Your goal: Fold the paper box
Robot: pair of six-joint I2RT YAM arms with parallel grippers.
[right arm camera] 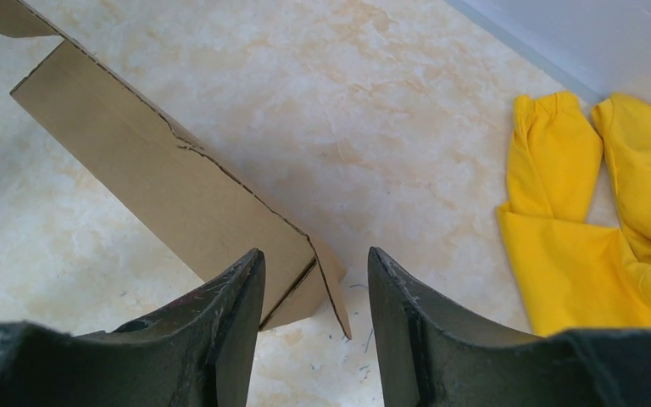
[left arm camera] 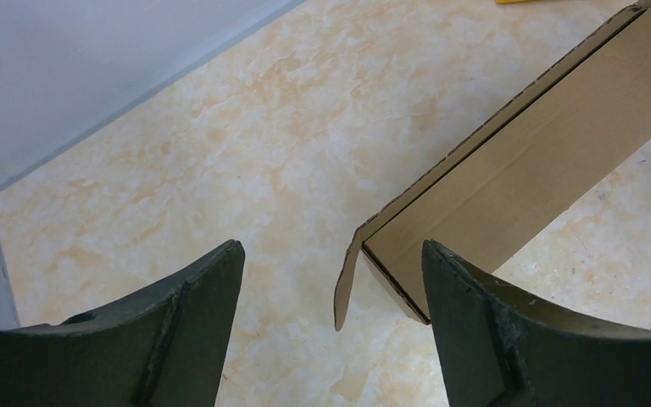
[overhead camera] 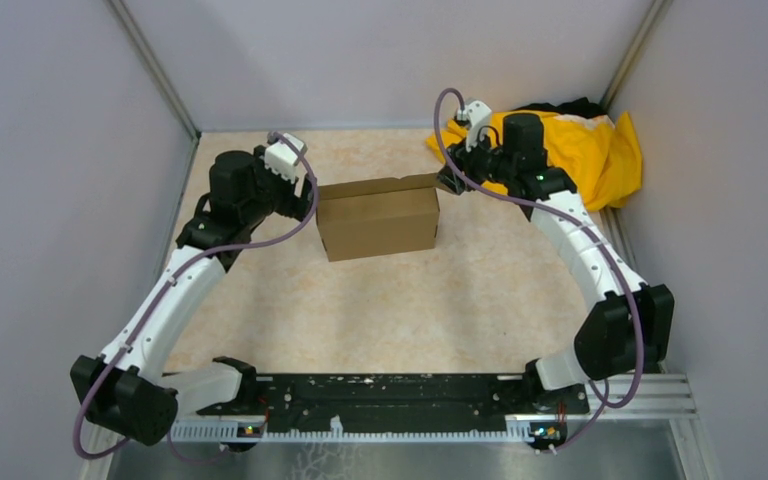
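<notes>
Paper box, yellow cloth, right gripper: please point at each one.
paper box (overhead camera: 378, 225), top external view, its broad face.
yellow cloth (right arm camera: 555, 153), right wrist view, one sleeve.
right gripper (right arm camera: 314, 254), right wrist view, midway between fingertips.

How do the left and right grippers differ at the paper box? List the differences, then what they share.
The left gripper gapes wide; the right gripper is opened less. The left gripper is at the left end of the paper box, the right gripper at its right end. A yellow cloth lies near the right gripper, none near the left. Both are open, with a loose end flap between the fingers.
</notes>
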